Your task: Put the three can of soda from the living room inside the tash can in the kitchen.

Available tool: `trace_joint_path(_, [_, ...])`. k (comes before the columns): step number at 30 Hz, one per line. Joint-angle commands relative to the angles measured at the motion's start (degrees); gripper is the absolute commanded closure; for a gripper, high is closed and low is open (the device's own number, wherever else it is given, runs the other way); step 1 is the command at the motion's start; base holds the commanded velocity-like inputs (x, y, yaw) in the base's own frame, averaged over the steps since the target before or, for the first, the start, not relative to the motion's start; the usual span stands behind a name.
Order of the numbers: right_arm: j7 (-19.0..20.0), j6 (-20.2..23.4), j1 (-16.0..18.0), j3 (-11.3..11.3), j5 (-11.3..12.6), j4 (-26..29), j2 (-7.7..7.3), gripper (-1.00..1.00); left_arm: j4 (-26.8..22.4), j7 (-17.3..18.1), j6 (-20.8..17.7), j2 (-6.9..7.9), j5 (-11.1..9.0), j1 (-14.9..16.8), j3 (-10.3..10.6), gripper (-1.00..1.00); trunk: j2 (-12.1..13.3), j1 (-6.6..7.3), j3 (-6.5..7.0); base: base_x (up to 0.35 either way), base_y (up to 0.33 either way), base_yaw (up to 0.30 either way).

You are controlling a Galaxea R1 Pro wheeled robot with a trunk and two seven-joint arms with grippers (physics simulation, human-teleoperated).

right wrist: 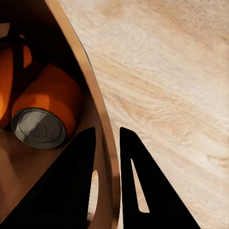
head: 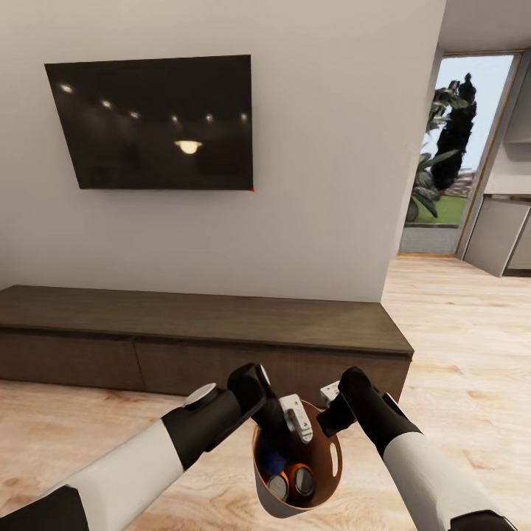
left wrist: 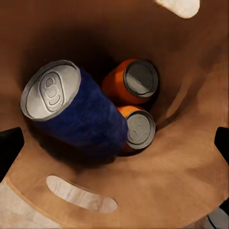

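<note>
Head view: the robot stands in the living room, facing the black television (head: 151, 122) on the wall and the long dark-wood cabinet (head: 199, 321) below it; a doorway (head: 457, 155) opens off to the right onto wooden floor (head: 457, 324).
Trash can: the copper-brown tash can (head: 328, 483) hangs between the two arms, low in front of the robot and above the floor.
Cans: all three sit inside the bucket; the blue can (left wrist: 76, 112) lies tilted on top of the two orange cans (left wrist: 131, 83), which rest near the bottom, touching one another.
Right tool: the right tool (right wrist: 107, 167) stands narrow, its two dark fingers one on each side of the bucket's thin wall near the rim, pinching it.
Left tool: the left tool (head: 284, 428) reaches into the mouth of the bucket; in the left wrist view its fingertips (left wrist: 9, 148) show at the far edges, well apart, so it stands wide with nothing between them.
Step in hand: the cans look collected; what remains, as I judge it, is carrying the loaded bucket to the kitchen.
Next move: lift the left arm out of the bucket and draw it back to the left with the base still, keeping the bucket upright and the rim pinch firm so nothing tips out.
</note>
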State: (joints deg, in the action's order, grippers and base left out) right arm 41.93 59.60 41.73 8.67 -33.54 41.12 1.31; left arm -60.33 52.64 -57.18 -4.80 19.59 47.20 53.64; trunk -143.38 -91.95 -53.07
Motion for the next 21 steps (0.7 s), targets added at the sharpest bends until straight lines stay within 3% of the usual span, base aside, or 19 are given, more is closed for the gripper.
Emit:
trace_joint_path(1, [0.17, 0.40, 0.02, -0.05, 1.28, 0.01, 0.01, 1.00, -2.07, 0.12, -0.01, 0.02, 0.00, 0.00, -0.02, -1.00, 0.00, 0.00, 0.01, 0.000, 0.000, 0.000])
trace_joint_path(4, [0.17, 0.40, 0.02, -0.05, 1.28, 0.01, 0.01, 1.00, -8.09, 0.66, -0.08, 0.93, -0.23, -0.17, -0.33, -1.00, 0.00, 0.00, 0.01, 0.000, 0.000, 0.000])
trace_joint_path(6, [0.17, 0.40, 0.02, -0.05, 1.28, 0.01, 0.01, 1.00, -11.11, 1.47, -0.09, 2.29, -0.26, -0.30, -0.48, -1.00, 0.00, 0.00, 0.01, 0.000, 0.000, 0.000])
trace_joint_path(8, [0.17, 0.40, 0.02, -0.05, 1.28, 0.01, 0.01, 1.00, -13.97, 2.09, -0.06, 3.90, -0.11, -0.40, -0.62, -1.00, 0.00, 0.00, 0.01, 0.000, 0.000, 0.000])
trace_joint_path(9, [0.17, 0.40, 0.02, -0.05, 1.28, 0.01, 0.01, 1.00, -16.20, 2.43, -0.04, 5.80, -0.11, -0.43, -1.02, -1.00, 0.00, 0.00, 0.01, 0.000, 0.000, 0.000])
trace_joint_path(11, [0.17, 0.40, 0.02, -0.05, 1.28, 0.01, 0.01, 1.00, -17.39, 2.61, -0.01, 7.10, -0.21, -0.44, -2.10, -1.00, 0.00, 0.00, 0.01, 0.000, 0.000, 0.000])
trace_joint_path(14, [0.17, 0.40, 0.02, -0.07, 1.28, 0.01, -0.03, 1.00, -20.16, 2.84, 1.04, 11.56, -0.37, -0.49, -9.47, -1.00, 0.00, 0.00, 0.01, 0.000, 0.000, 0.000])
trace_joint_path(16, [0.17, 0.40, 0.02, -0.07, 1.28, 0.01, -0.05, 1.00, -20.67, 2.85, 2.07, 13.21, -0.40, -0.57, -12.12, -1.00, 0.00, 0.00, 0.01, 0.000, 0.000, 0.000])
trace_joint_path(17, [0.17, 0.40, 0.02, -0.08, 1.28, 0.01, -0.06, 1.00, -20.99, 2.66, 3.27, 14.77, -0.41, -0.68, -14.79, -1.00, 0.00, 0.00, 0.01, 0.000, 0.000, 0.000])
trace_joint_path(18, [0.17, 0.40, 0.02, -0.09, 1.28, 0.01, -0.06, 1.00, -21.04, 2.54, 3.98, 15.43, -0.38, -0.72, -16.21, -1.00, 0.00, 0.00, 0.01, 0.000, 0.000, 0.000])
trace_joint_path(19, [0.17, 0.40, 0.02, -0.22, 1.32, 0.01, -0.07, 1.00, -20.30, 1.25, 10.37, 17.26, -0.03, -2.39, -24.48, -1.00, 0.00, 0.00, 0.01, 0.000, 0.000, 0.000])
trace_joint_path(21, [0.17, 0.40, 0.02, -0.25, 1.34, 0.01, -0.07, 1.00, -18.84, -0.73, 13.93, 17.32, -0.03, -4.44, -28.58, -1.00, 0.00, 0.00, 0.01, 0.000, 0.000, 0.000])
